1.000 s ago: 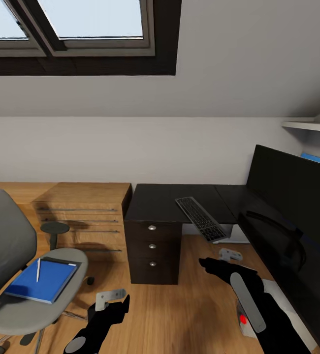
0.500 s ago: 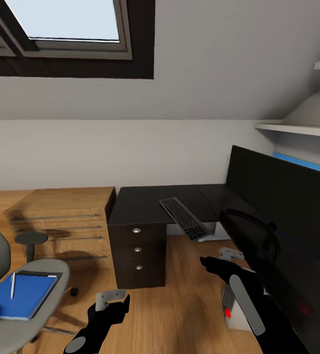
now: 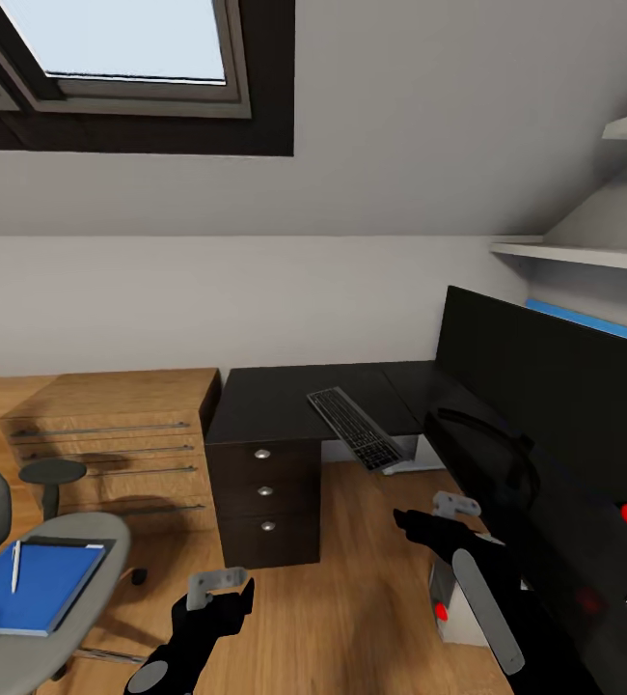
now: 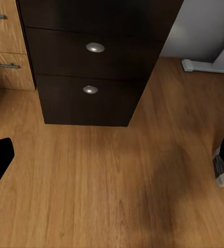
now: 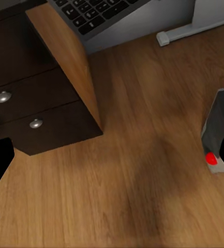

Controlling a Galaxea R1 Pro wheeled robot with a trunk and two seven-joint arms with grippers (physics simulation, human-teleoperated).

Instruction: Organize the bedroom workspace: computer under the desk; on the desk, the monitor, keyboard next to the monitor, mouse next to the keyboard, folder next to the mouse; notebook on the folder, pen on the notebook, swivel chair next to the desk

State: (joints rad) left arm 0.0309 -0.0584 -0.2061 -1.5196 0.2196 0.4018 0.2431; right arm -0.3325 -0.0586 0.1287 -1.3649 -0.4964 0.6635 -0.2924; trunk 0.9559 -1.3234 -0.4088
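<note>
Seen left of the bench (image 3: 294, 391): blue folder (image 3: 29, 586), likely light, stiff, best pinched at an edge. Left gripper (image 3: 219, 581) and right gripper (image 3: 453, 504) empty, jaws spread.

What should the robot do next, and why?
Probably turn toward the swivel chair and reach the open left gripper for the pen: it lies on the blue folder, on the seat, not yet on the desk.

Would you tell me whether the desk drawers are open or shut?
Shut: all three drawer fronts sit flush in the desk unit.
</note>
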